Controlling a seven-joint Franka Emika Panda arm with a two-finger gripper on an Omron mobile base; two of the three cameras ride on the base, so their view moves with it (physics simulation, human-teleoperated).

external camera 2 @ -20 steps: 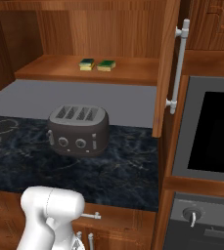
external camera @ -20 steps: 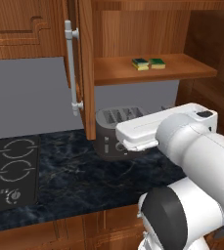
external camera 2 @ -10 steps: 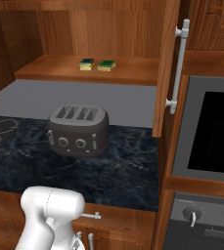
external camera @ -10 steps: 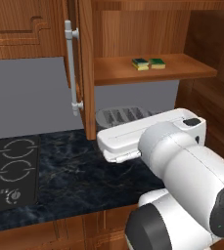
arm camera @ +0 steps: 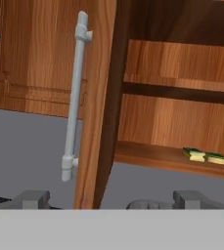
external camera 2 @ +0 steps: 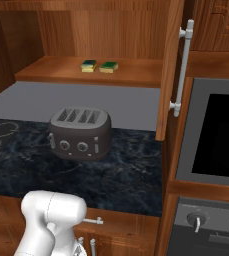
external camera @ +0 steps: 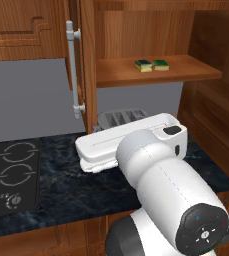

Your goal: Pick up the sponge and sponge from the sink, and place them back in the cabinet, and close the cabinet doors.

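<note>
Brown wood is what we face. Going left to right in the hand view, we see the left door [arm camera: 101,97] swung out edge-on with its silver handle [arm camera: 74,97], then the open cabinet [arm camera: 182,63], then the two sponges [arm camera: 205,156] lying side by side on the shelf [arm camera: 147,155], touching or nearly so. Our gripper [arm camera: 111,200] is low in front of that door's edge, jaws spread as wide as they go and holding nothing.

From the right base view, the toaster [external camera 2: 80,132] stands on the counter [external camera 2: 131,175] below the shelf, and the right door [external camera 2: 168,70] hangs open beside the oven [external camera 2: 218,130].

We judge both sponges delivered, so closing the doors remains. The risks: our fingertips could catch the door's thin edge rather than its face and slip off; a wide swing of our arm could strike the toaster; and a door pushed from near its hinge may stop ajar.
</note>
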